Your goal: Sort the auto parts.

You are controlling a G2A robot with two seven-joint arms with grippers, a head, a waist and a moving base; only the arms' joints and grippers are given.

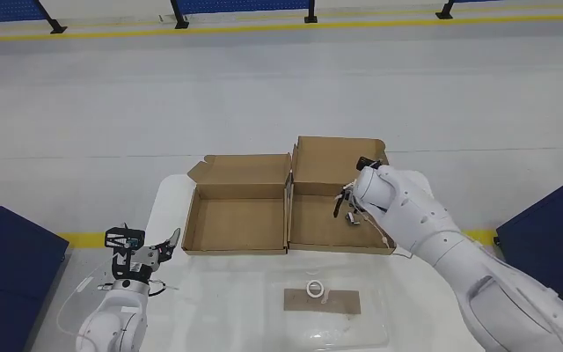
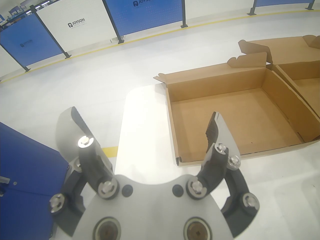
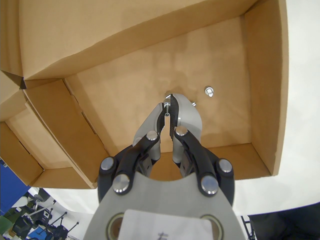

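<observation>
Two open cardboard boxes stand side by side on the white table: the left box (image 1: pixel 236 220) and the right box (image 1: pixel 321 231). My right gripper (image 3: pixel 167 106) hangs over the right box's floor (image 3: pixel 130 96), shut on a small threaded bolt (image 3: pixel 166 106). Another silver bolt (image 3: pixel 209 91) lies on that floor close by, and a third part peeks out beside the gripper's finger (image 3: pixel 193 103). In the top view the right gripper (image 1: pixel 345 209) is above the right box. My left gripper (image 2: pixel 147 123) stands open and empty near the table's left edge, short of the left box (image 2: pixel 232 118).
A white ring (image 1: pixel 315 288) rests on a brown cardboard strip (image 1: pixel 322 301) near the table's front, on a clear plastic sheet (image 1: pixel 343 333). The left box's floor is bare. Blue and white partition panels (image 2: pixel 140 8) stand beyond the floor.
</observation>
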